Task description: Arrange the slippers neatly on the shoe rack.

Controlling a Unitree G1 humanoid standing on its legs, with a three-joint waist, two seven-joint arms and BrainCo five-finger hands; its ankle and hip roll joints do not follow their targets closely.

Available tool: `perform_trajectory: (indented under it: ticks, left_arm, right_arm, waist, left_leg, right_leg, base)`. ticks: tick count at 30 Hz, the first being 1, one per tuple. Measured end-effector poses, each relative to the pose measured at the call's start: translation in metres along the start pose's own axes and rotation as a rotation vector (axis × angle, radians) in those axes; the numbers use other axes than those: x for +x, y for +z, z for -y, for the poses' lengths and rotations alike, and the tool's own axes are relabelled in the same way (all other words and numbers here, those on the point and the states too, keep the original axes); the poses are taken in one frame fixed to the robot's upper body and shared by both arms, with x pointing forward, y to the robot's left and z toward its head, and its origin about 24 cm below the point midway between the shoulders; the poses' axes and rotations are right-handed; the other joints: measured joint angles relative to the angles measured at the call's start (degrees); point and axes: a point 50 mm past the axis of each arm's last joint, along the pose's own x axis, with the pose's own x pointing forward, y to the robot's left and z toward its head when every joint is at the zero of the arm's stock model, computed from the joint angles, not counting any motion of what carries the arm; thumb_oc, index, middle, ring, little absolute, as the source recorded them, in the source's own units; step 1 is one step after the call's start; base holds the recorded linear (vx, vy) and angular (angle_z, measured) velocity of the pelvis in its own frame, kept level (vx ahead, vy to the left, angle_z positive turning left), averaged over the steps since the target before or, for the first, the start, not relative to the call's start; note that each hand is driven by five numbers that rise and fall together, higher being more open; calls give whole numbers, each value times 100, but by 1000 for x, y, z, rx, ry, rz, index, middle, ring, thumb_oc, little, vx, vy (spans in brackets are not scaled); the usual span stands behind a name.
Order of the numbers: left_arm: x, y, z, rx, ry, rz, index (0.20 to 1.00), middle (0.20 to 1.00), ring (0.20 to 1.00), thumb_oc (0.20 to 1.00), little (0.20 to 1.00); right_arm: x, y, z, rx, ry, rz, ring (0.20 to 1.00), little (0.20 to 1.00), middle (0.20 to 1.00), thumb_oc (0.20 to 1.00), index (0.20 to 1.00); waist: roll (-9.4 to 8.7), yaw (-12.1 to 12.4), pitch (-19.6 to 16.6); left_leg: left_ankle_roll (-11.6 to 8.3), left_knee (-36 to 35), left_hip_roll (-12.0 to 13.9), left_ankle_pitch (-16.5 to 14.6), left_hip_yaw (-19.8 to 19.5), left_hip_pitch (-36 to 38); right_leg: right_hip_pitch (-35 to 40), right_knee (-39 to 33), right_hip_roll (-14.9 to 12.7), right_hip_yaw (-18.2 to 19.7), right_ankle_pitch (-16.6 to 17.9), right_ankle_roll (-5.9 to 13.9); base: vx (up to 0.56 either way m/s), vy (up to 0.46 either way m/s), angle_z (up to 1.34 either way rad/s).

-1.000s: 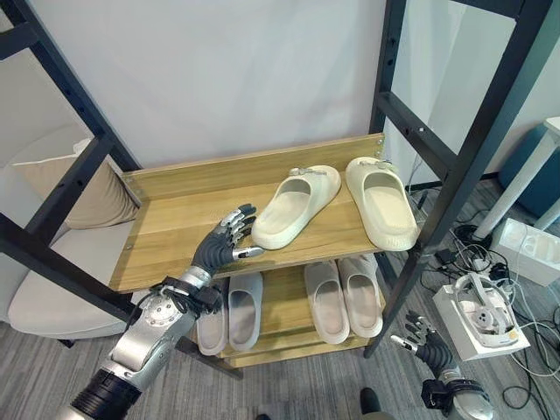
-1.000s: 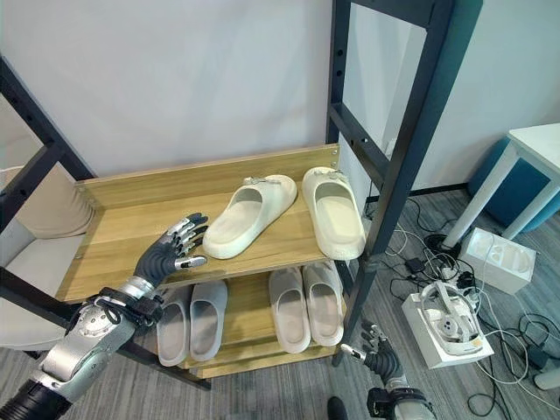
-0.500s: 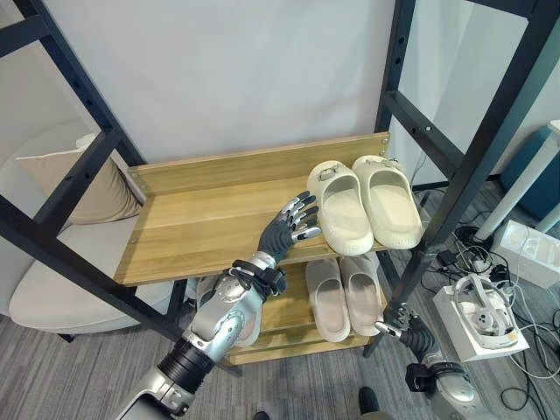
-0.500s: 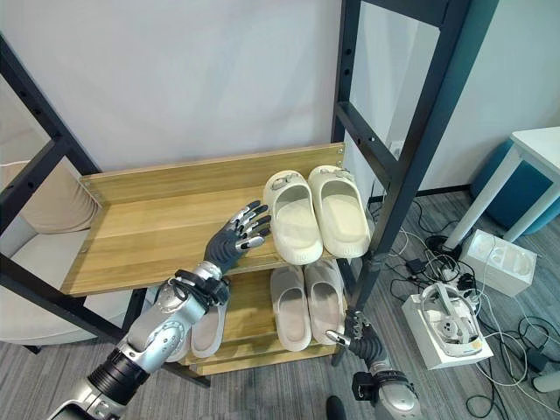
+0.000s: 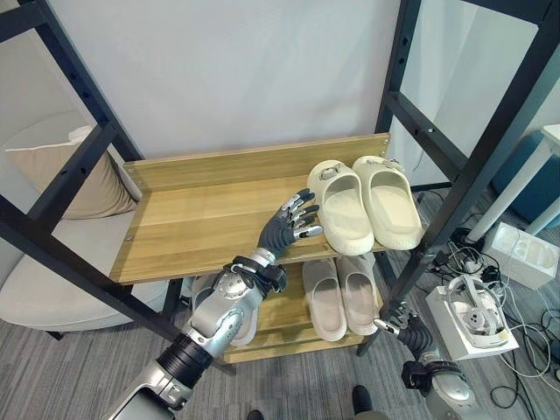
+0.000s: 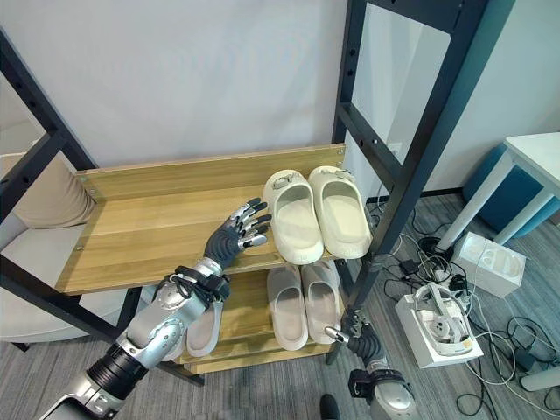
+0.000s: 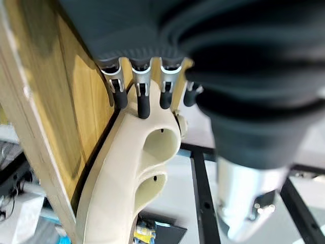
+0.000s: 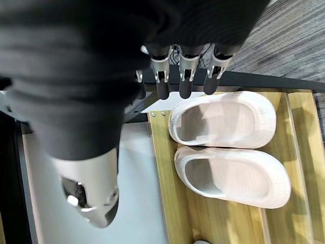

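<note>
Left eye view, starting at its left edge: a beige cushion (image 5: 66, 175) sits on a pale seat (image 5: 52, 280) behind the dark posts of the shoe rack (image 5: 210, 210), partly cut off by the frame. The rack's upper wooden shelf is bare across its left and middle. The left hand (image 5: 287, 226) reaches over the shelf's front edge with fingers straight and spread, their dark tips at the side of the nearer cream slipper (image 5: 341, 206); in the left wrist view the fingertips (image 7: 143, 105) seem to rest against that slipper, though the close angle makes real contact hard to confirm. The hand grasps nothing. The second cream slipper (image 5: 387, 199) lies just beside the first, the two parallel with toes toward the back wall, at the right end of the upper shelf. On the lower shelf, a light grey pair (image 6: 217, 325) is mostly hidden behind the left arm, and another pale pair (image 5: 337, 293) lies under the cream one. Low at the right, near the rack's front post above the grey striped floor (image 5: 306, 385), hangs the right hand (image 5: 404, 328), empty with fingers relaxed, as its wrist view shows. Farther right on the floor are a white headset in an open box (image 5: 472, 319), tangled cables (image 5: 468, 249), and a white table leg (image 5: 516, 188), with a white wall behind.
</note>
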Motion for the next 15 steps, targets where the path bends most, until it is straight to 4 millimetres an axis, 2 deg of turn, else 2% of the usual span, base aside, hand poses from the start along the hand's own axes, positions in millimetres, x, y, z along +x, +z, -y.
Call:
perform_trajectory:
  ticks: [2, 4, 7, 9, 11, 12, 14, 15]
  left_arm:
    - [-1, 1, -5, 22, 34, 9, 1000, 1000, 1000, 1000, 1000]
    - [-5, 10, -26, -6, 192, 69, 1000, 1000, 1000, 1000, 1000]
    - [-12, 19, -43, 6, 301, 119, 1000, 1000, 1000, 1000, 1000]
    - [-19, 31, -53, 11, 368, 187, 1000, 1000, 1000, 1000, 1000]
    - [-24, 49, -45, 14, 327, 263, 1000, 1000, 1000, 1000, 1000]
    - [-24, 49, -45, 14, 327, 263, 1000, 1000, 1000, 1000, 1000]
    - [-31, 88, -11, -51, 123, 474, 1000, 1000, 1000, 1000, 1000]
    - [-33, 94, -6, -50, 84, 507, 1000, 1000, 1000, 1000, 1000]
  right_arm:
    - [5, 2, -1, 2, -9, 5, 1000, 1000, 1000, 1000, 1000]
    - [14, 13, -3, -1, -20, 36, 1000, 1000, 1000, 1000, 1000]
    - [19, 20, -4, -2, -27, 59, 1000, 1000, 1000, 1000, 1000]
    - [21, 19, -3, -1, -38, 54, 1000, 1000, 1000, 1000, 1000]
    - [21, 19, -3, 6, -38, 53, 1000, 1000, 1000, 1000, 1000]
    - [21, 19, -3, 6, -38, 53, 1000, 1000, 1000, 1000, 1000]
    - [21, 17, -3, 15, -28, 42, 1000, 1000, 1000, 1000, 1000]
    - [21, 16, -3, 15, -24, 41, 1000, 1000, 1000, 1000, 1000]
  waist:
    - [15, 11, -2]
    - [25, 15, -1]
    - [17, 52, 2]
    - [9, 216, 3]
    - [-19, 232, 23]
    - [-19, 232, 23]
    - [-51, 252, 22]
    - [-50, 252, 22]
  left_leg:
    - [0, 0, 5, 0, -16, 3]
    - [0, 0, 16, 1, -60, 7]
    - [3, 1, 19, 4, -91, 5]
    - [11, 3, 7, 11, -153, -1]
    - [11, 4, -2, 10, -201, -2]
    - [11, 4, -2, 10, -201, -2]
    - [9, 9, -9, 10, -258, -4]
    - [9, 6, -8, 9, -262, -4]
  right_leg:
    - [10, 0, 7, -11, 0, 0]
    - [38, 0, 20, -39, -2, -3]
    - [54, -1, 22, -72, -8, -6]
    - [103, 0, 7, -149, 4, -46]
    - [122, 0, 13, -183, -1, -64]
    - [122, 0, 13, -183, -1, -64]
    - [157, 1, 12, -238, -4, -67]
    - [159, 1, 12, -245, -4, -66]
  base:
    - [11, 0, 2]
    - [20, 6, 7]
    - [10, 13, 8]
    - [13, 19, 15]
    - [6, 14, 10]
    - [3, 12, 9]
    - [9, 7, 9]
    - [11, 5, 3]
